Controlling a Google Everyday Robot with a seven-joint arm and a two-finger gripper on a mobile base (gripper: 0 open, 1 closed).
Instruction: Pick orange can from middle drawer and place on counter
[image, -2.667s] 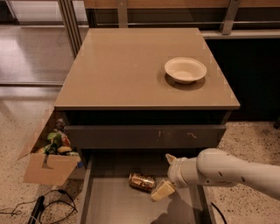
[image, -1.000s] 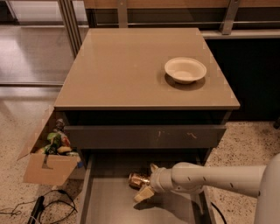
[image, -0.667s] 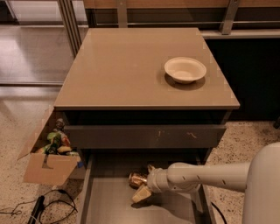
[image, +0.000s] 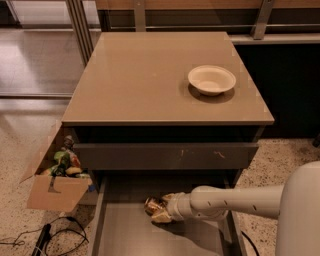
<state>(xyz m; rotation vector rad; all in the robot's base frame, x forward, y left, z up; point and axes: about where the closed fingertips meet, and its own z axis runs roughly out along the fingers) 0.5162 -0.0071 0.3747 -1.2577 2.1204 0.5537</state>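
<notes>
Gripper (image: 159, 208) low in middle drawer (image: 125, 235), closing on orange can (image: 150, 204) lying under counter (image: 145, 80) front edge; I see drawer front (image: 150, 156) close overhead, white bowl (image: 211, 79) near right edge, cardboard box (image: 55, 194) off front-left corner

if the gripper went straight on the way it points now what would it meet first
The orange can: the gripper, in the middle drawer, points straight at it, with the can right at its tip; whether they touch is unclear.
</notes>
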